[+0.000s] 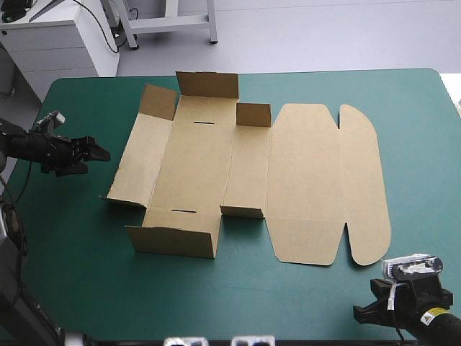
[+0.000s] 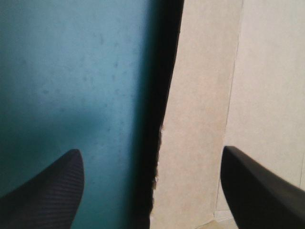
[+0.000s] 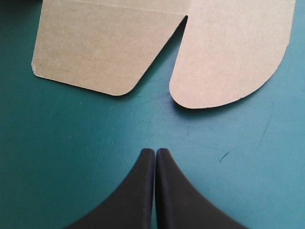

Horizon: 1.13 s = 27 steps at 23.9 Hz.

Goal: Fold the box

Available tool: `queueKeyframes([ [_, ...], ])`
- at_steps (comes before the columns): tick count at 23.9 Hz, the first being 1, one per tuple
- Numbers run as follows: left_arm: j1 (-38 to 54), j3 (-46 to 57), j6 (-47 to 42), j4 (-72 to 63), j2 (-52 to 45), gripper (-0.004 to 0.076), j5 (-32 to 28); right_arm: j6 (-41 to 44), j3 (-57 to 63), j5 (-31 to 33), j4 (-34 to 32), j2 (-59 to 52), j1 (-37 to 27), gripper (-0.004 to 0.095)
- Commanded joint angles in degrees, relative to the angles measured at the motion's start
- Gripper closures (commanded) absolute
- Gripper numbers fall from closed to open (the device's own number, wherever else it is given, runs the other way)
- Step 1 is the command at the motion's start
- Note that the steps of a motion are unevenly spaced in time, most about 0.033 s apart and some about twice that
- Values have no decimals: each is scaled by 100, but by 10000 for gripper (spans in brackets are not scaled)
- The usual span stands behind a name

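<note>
Start at the left. Your left gripper (image 1: 96, 152) hangs over the teal-green cover (image 1: 68, 238) near the table's left edge, with its black fingers (image 2: 50, 191) spread wide and nothing between them. The box (image 1: 194, 173) lies straight ahead of it toward the table's middle, a brown sheet spread broad from left to right.

Nearest to that gripper is the left outer wall (image 1: 137, 162), tilted up off the cover. Its free edge runs from the table's near side to the far side, the same way as the base's long axis. In the left wrist view that edge shows between the two fingers, one on the cover side and one on the board side. From the high view the fingertips look just short of the edge. The dark shadow there hides any contact, so treat that as likely rather than certain.

Further right, the far and near end walls stand raised, with small flaps up beside them. The lid (image 1: 306, 180) lies flat beyond, and its rounded flap (image 1: 364, 187) is outermost.

At the near right corner your right gripper (image 1: 360, 312) rests low with its fingers pressed together, empty. The lid's rounded corners lie ahead of it, apart.

I judge that the next move turns on the left wall. The left arm is the nearer one and already faces that wall's edge.
</note>
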Motion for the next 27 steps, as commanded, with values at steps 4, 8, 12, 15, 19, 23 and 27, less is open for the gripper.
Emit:
queueKeyframes([
  [4,-27,-162,383,-885,245,158,502,-20,-149,-294,75,43,17,913],
  [8,-135,-162,549,-1079,337,158,499,-11,-149,-294,75,43,17,913],
  [12,-391,-162,549,-1090,449,158,499,-11,-149,-294,75,43,17,913],
  [15,-614,-162,549,-1090,496,158,499,-11,-149,-294,75,43,17,913],
  [19,-981,-162,549,-1057,577,158,499,-11,-149,-294,75,43,17,913],
  [23,-1220,-162,549,-1067,577,158,499,-11,-149,-294,75,43,17,913],
  [27,-1365,-162,511,-1067,577,158,499,-11,-149,-294,75,43,17,913],
])
